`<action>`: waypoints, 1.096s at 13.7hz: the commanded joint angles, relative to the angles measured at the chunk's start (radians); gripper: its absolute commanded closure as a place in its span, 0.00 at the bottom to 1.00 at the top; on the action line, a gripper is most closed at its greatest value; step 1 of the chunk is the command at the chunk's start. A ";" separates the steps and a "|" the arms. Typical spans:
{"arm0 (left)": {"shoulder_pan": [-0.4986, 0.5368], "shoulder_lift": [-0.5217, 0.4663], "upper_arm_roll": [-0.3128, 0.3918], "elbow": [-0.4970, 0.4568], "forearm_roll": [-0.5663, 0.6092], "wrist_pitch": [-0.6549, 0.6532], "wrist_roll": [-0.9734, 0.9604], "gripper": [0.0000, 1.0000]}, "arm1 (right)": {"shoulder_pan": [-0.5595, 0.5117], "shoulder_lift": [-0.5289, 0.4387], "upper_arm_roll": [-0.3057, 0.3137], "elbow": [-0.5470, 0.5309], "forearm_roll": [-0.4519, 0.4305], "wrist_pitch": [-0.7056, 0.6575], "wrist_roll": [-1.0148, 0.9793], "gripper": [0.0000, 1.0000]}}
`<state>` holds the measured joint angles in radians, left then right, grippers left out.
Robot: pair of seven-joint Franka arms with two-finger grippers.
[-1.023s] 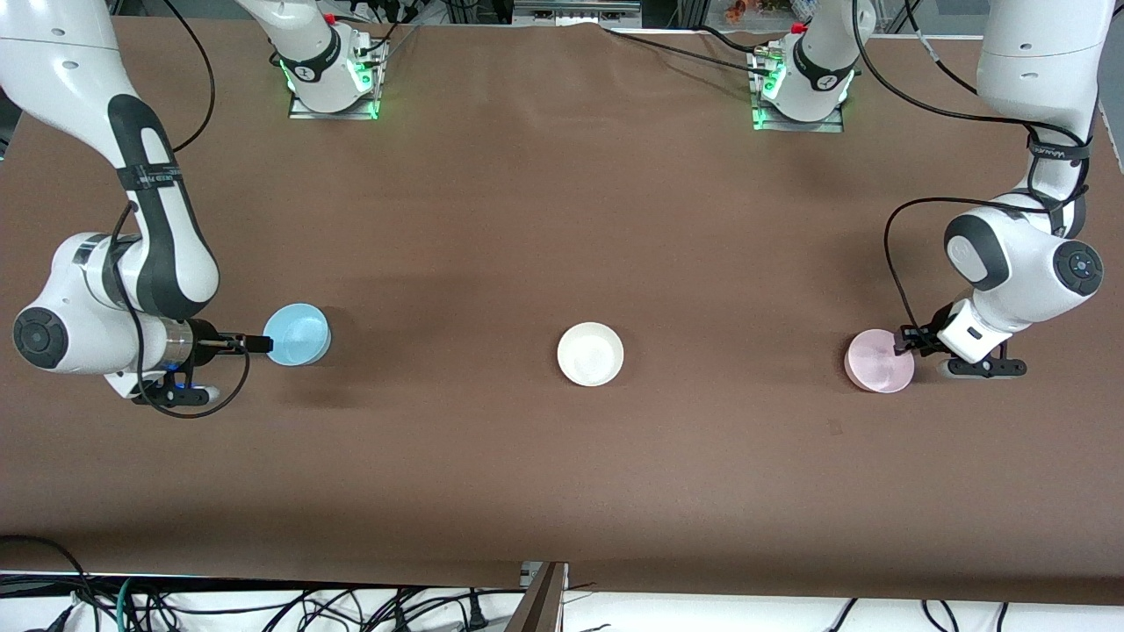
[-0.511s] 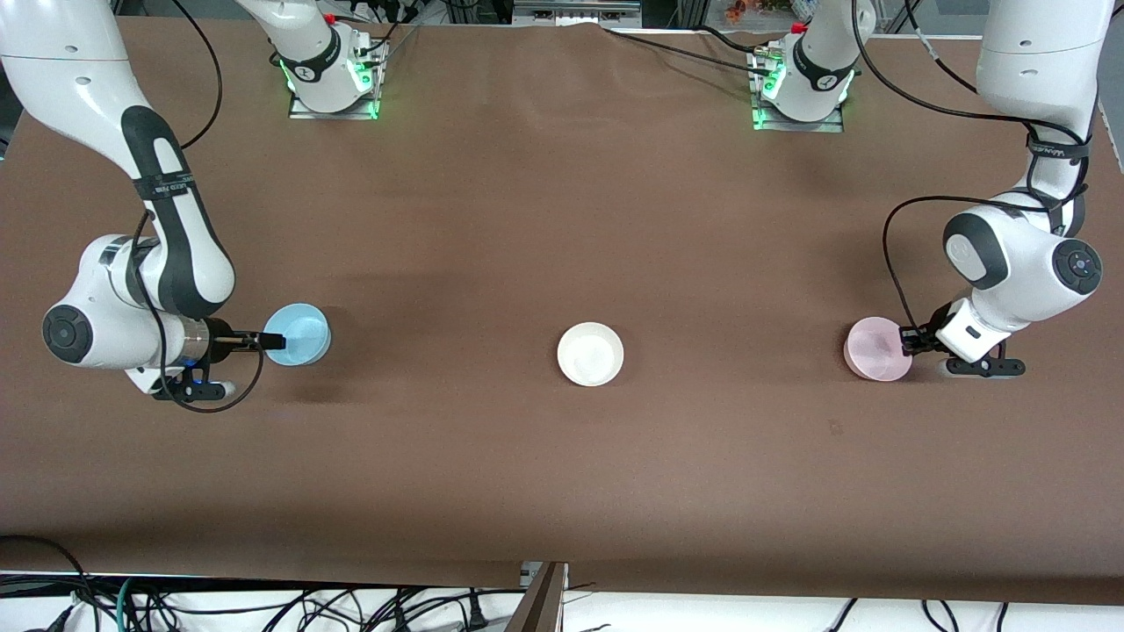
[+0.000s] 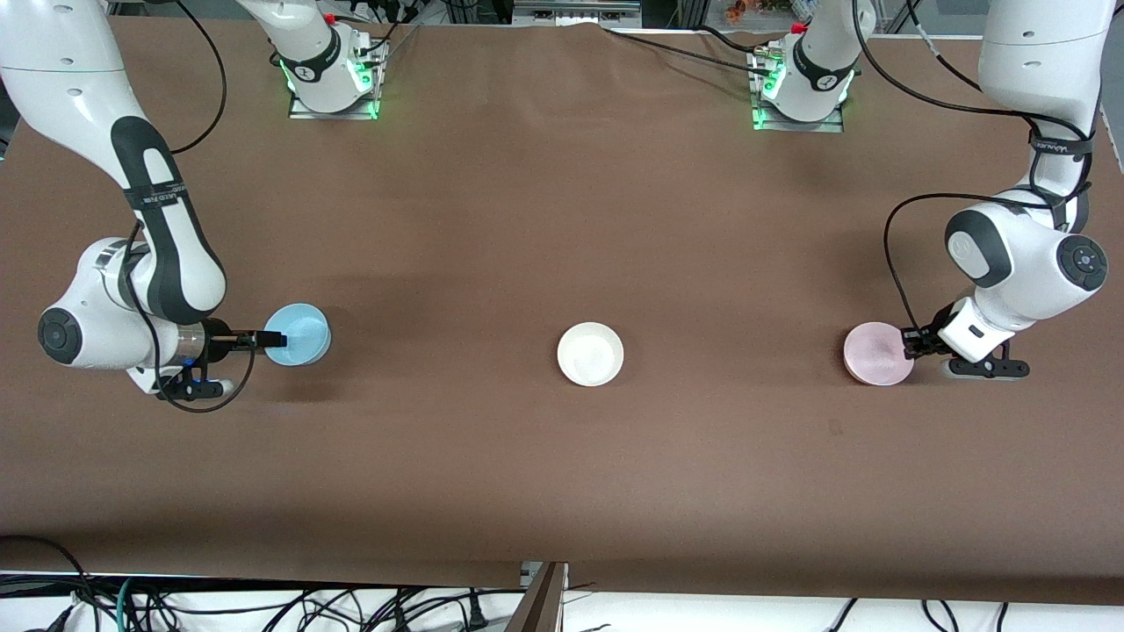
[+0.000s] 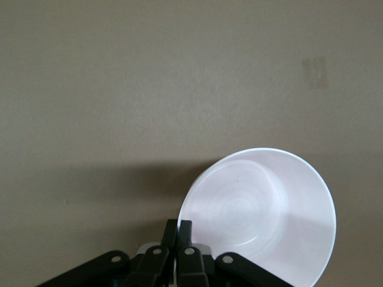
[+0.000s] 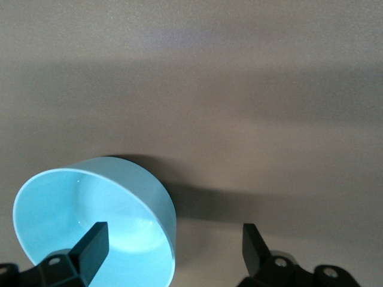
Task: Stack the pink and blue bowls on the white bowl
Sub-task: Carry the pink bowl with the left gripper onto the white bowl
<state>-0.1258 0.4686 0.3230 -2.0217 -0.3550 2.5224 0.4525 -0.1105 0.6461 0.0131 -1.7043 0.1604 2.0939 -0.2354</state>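
The white bowl [image 3: 590, 354] stands alone at the table's middle. The blue bowl [image 3: 303, 332] is toward the right arm's end. My right gripper [image 3: 274, 338] is open at its rim. In the right wrist view the gripper [image 5: 172, 239] has one finger inside the blue bowl [image 5: 78, 209] and the other well outside it. The pink bowl [image 3: 874, 354] is toward the left arm's end. My left gripper [image 3: 913, 344] is shut on its rim. In the left wrist view the gripper [image 4: 178, 230] pinches the edge of the tilted pink bowl [image 4: 263, 209].
The brown table [image 3: 562, 219] carries only the three bowls, about in a row. The arm bases [image 3: 332, 83] stand along the edge farthest from the front camera. Cables hang past the table's front edge.
My right gripper has slid toward the blue bowl until one finger is over its rim. My left gripper and the pink bowl have shifted slightly.
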 commanded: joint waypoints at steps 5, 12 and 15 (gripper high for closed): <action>-0.014 -0.113 -0.091 0.020 -0.027 -0.024 -0.153 1.00 | -0.011 -0.014 0.010 -0.021 0.024 0.006 -0.024 0.37; -0.113 -0.180 -0.256 0.020 0.034 -0.070 -0.611 1.00 | -0.009 -0.016 0.013 -0.017 0.024 -0.003 -0.022 0.70; -0.243 -0.183 -0.257 0.020 0.143 -0.070 -0.886 1.00 | -0.008 -0.022 0.016 -0.009 0.024 -0.029 -0.024 0.87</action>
<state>-0.2924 0.3054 0.0533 -1.9968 -0.2726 2.4683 -0.2823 -0.1103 0.6456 0.0185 -1.7038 0.1614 2.0860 -0.2389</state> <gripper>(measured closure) 0.974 0.780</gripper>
